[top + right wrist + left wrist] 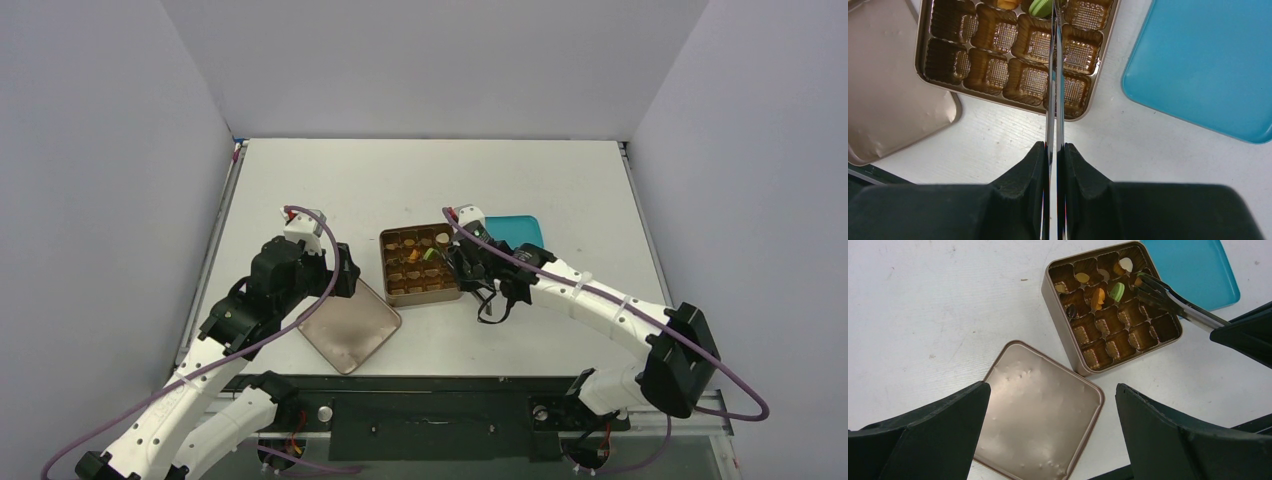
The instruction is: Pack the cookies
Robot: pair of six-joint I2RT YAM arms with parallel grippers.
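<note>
**Top view.** One white table (400, 180) with bare room on every side. One square tin (384, 268), open, at the centre. One flat tan metal lid (350, 325) just beside the tin's left corner. One blue tray (520, 229) with rounded corners just beside its right. The left tool (343, 282) is above the lid's far edge and the right tool (468, 262) is at the tin's right rim.

**Left wrist view.** The tin has sixteen ribbed gold cups. About eight cookies (1118, 291) in the far rows: green, orange, yellow, pale and dark. The left tool's fingers are spread wide, holding nothing.

**Right wrist view.** One pair of steel tweezers (1054, 75) is clamped in the right tool. Its blades are nearly together, with the tips over the tin beside the green cookie.
</note>
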